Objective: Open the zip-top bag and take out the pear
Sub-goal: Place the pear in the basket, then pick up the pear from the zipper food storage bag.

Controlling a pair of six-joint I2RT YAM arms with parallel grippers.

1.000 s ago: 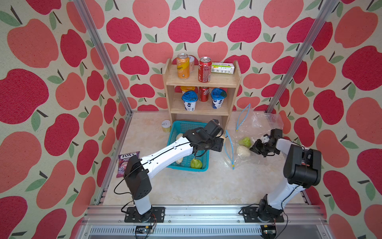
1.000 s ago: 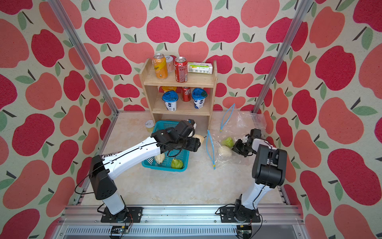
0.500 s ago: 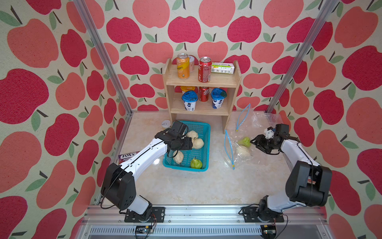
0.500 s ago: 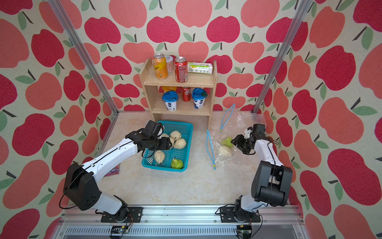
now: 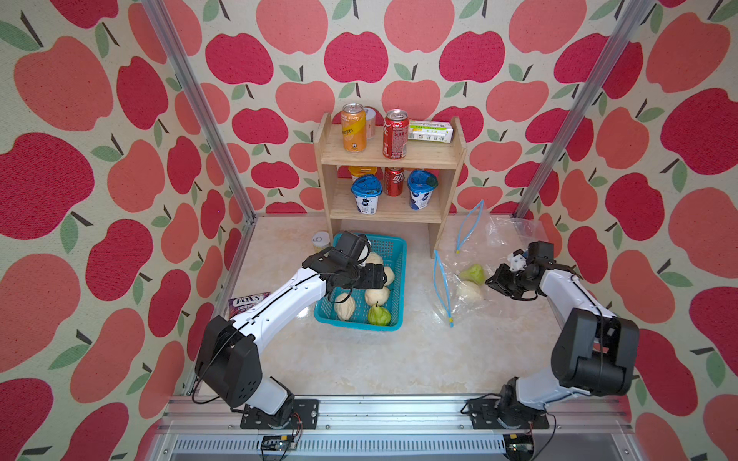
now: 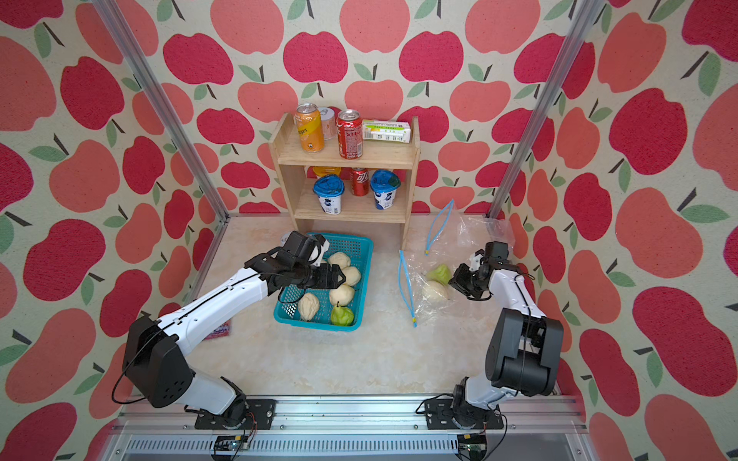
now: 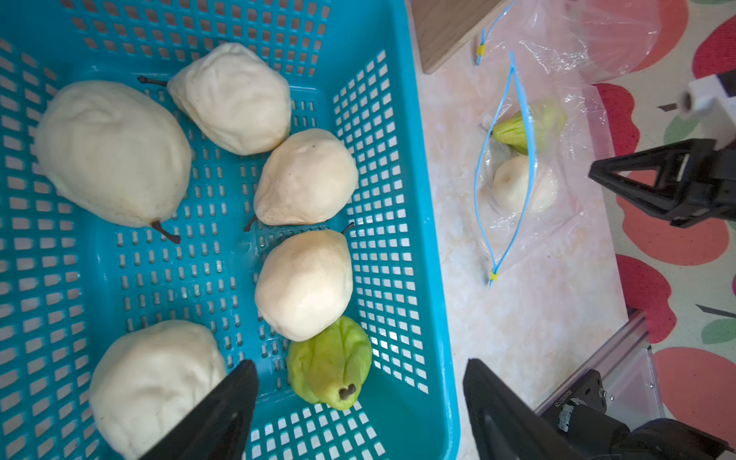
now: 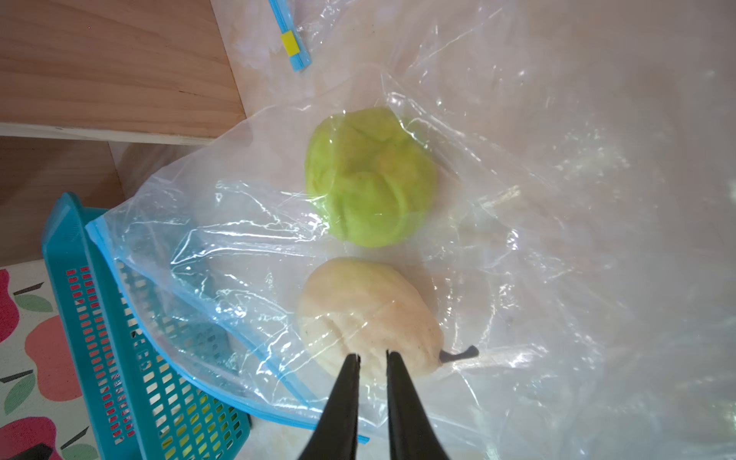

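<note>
The zip-top bag (image 5: 463,315) lies at the table's right with its blue zip mouth (image 5: 441,287) gaping toward the basket. Inside it are a green pear (image 8: 370,179) and a cream pear (image 8: 370,310). At the bag's closed end, next to the cream pear, my right gripper (image 8: 373,354) has its jaws almost together, empty above the film. Over the teal basket (image 5: 395,247), my left gripper (image 7: 358,364) hangs open and empty above several cream pears and one green pear (image 7: 330,362).
A wooden shelf (image 5: 391,155) with cans and cups stands at the back, its side panel close to the bag. A second, flat clear bag (image 5: 507,231) lies behind. A candy packet (image 5: 247,301) lies left of the basket, and a small jar (image 5: 320,239) stands behind it.
My left gripper pulled back from beside the bag's mouth to over the basket. My right gripper shifted a little along the bag's far end.
</note>
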